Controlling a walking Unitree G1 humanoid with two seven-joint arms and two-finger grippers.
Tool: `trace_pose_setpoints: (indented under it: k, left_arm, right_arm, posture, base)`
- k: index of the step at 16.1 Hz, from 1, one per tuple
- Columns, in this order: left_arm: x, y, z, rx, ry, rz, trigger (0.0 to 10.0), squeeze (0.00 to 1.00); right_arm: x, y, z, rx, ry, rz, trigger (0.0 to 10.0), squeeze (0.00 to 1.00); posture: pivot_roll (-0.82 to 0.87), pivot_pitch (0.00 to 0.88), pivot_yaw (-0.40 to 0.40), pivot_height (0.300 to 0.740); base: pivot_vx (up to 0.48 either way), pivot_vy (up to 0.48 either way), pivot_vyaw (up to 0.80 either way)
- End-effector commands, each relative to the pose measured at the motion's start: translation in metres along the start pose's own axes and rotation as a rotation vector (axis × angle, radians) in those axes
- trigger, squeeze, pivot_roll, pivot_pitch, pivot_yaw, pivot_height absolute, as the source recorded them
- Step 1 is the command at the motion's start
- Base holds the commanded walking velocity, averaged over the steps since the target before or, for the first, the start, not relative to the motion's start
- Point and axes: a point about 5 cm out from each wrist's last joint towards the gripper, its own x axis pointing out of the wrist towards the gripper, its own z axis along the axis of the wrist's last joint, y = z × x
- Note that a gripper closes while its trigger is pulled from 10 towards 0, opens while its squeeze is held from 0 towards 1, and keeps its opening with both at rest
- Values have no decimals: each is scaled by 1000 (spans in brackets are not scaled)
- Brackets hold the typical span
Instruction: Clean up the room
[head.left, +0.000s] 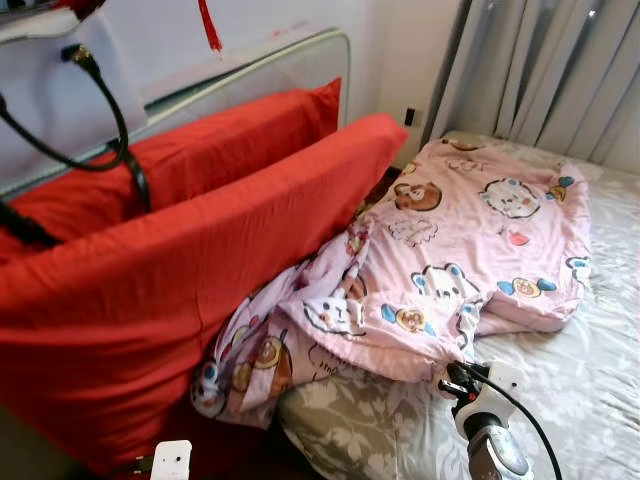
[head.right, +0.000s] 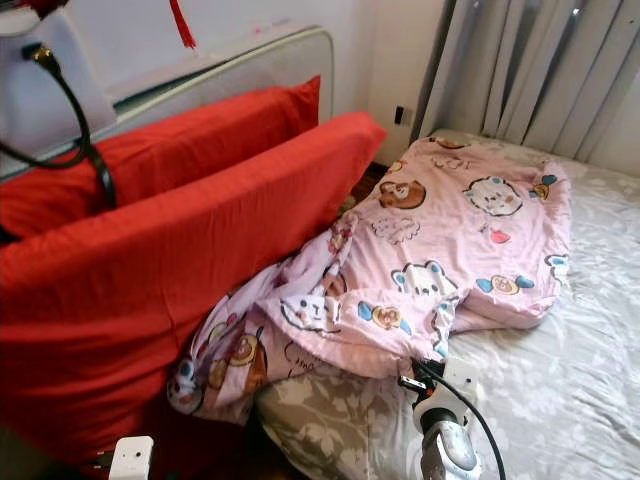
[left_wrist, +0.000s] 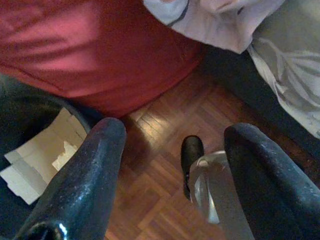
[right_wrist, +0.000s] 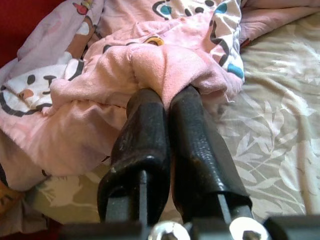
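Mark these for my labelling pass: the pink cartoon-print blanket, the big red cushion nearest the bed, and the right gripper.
pink cartoon-print blanket (head.left: 470, 250), left eye view, its middle.
big red cushion (head.left: 150, 300), left eye view, broad front face.
right gripper (right_wrist: 167, 100), right wrist view, between fingertips, pinching blanket.

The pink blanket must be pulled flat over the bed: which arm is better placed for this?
The right. The right gripper is shut on the pink blanket's near edge; the left gripper hangs open above the wooden floor.
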Motion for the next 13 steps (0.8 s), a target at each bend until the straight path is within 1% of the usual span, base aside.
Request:
trace_pose_setpoints:
  k: [1, 6, 10, 12, 13]
  left_arm:
    - [-1, 3, -4, 19, 13, -1, 10000, 0]
    - [-1, -1, -1, 23, -5, -10, 10000, 0]
    - [-1, -2, -1, 24, -9, -11, 10000, 0]
    - [-1, -2, 0, 25, -12, -11, 10000, 0]
    - [0, -3, 1, 27, -18, -12, 10000, 0]
  right_arm:
    - [1, 2, 2, -9, -16, 4, 10000, 0]
    - [1, 3, 2, -15, -16, 8, 10000, 0]
    - [2, -1, 8, -17, -43, -15, 10000, 0]
    - [3, -4, 13, -26, -71, -35, 10000, 0]
    - [3, -8, 20, -26, -113, -74, 10000, 0]
  posture:
    - [10, 0, -10, 740]
    - [10, 0, -12, 740]
    - [12, 0, -14, 740]
    - [11, 0, -16, 740]
    - [12, 0, -18, 740]
  base:
    - [-292, 0, 0]
    - [-294, 0, 0]
    - [-292, 0, 0]
    - [-292, 0, 0]
    - [-281, 0, 0]
